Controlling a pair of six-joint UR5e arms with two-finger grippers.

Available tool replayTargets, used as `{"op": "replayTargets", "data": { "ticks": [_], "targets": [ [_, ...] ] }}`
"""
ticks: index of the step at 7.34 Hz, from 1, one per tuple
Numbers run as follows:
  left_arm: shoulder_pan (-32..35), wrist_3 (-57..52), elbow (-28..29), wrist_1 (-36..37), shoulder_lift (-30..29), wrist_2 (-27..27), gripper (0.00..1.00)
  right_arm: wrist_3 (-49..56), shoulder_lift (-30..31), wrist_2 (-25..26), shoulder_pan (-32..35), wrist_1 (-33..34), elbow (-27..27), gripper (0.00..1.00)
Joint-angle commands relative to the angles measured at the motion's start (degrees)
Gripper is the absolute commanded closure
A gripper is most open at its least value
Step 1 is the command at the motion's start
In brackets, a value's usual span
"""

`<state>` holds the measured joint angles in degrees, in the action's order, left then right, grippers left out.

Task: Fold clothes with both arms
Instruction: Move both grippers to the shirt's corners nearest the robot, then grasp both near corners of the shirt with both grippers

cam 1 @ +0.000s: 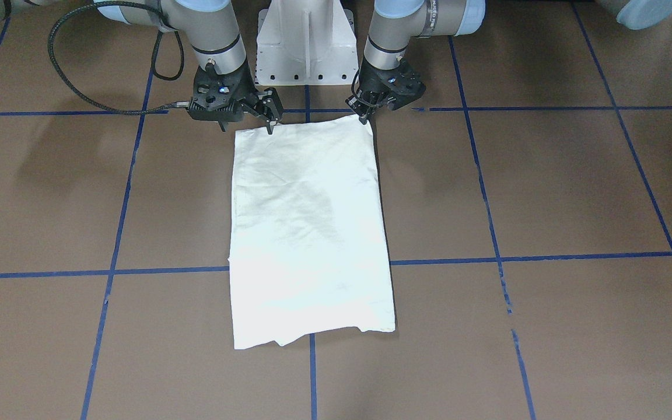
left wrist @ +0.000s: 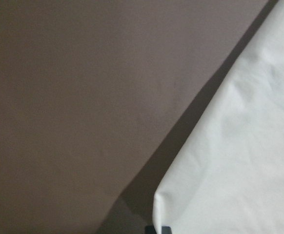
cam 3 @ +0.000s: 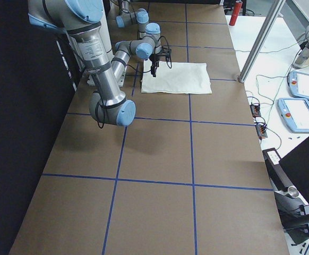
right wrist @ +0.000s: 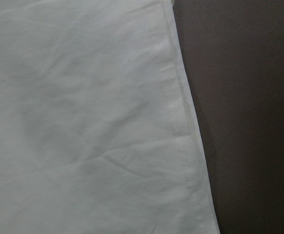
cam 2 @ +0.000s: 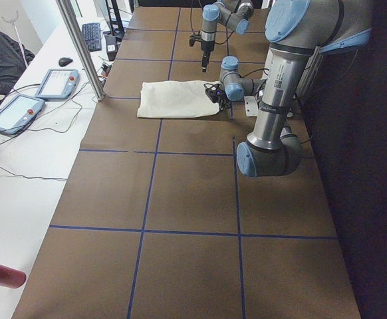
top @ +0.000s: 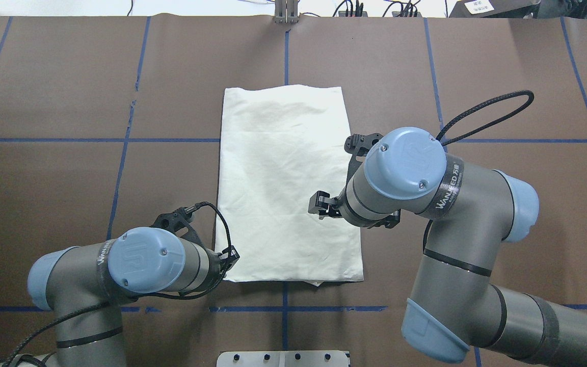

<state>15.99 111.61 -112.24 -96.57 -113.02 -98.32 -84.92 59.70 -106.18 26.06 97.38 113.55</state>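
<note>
The clothes are one cream-white shirt [cam 1: 310, 233], folded into a long rectangle with only plain cream showing, flat on the brown table [cam 1: 546, 186]. My left gripper [cam 1: 364, 115] is low at the shirt's corner nearest the robot base, fingers drawn together on that corner. The left wrist view shows the shirt corner [left wrist: 181, 204] reaching a dark fingertip [left wrist: 165, 229] at the bottom edge. My right gripper [cam 1: 270, 118] hangs open above the shirt's other base-side end, apart from the cloth. Only the shirt [right wrist: 83, 122], its hemmed edge and bare table appear in the right wrist view.
Blue tape lines [cam 1: 490, 233] divide the table into squares. The white pedestal base [cam 1: 305, 44] stands just behind the shirt. Off the table's far side lie teach pendants [cam 2: 14, 113] and cables beside a metal post [cam 2: 80, 46]. A red object [cam 2: 0, 274] lies at the table's left end.
</note>
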Motion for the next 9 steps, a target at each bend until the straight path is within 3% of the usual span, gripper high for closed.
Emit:
{"op": "replayTargets", "data": {
  "ticks": [1,2,4,6,9],
  "targets": [
    [0.1,-1.8,-0.5,-0.1,0.3,0.0,1.0,-13.1,0.3,0.9,-4.1,-0.6,-0.3,0.0],
    [0.2,-1.8,-0.5,-0.1,0.3,0.0,1.0,-20.6,0.4,4.4,-6.7,-3.4,-0.9,0.0],
    [0.1,-1.9,-0.5,-0.1,0.2,0.0,1.0,-25.4,1.8,9.7,-9.9,-10.2,-4.6,0.0],
    [0.2,-1.9,-0.4,-0.1,0.2,0.0,1.0,-30.9,1.8,10.1,-10.3,-12.9,-8.6,0.0],
    [0.1,-1.8,-0.5,-0.1,-0.1,0.0,1.0,-32.4,3.8,10.2,-11.6,-12.7,-8.6,0.0]
  ]
}}
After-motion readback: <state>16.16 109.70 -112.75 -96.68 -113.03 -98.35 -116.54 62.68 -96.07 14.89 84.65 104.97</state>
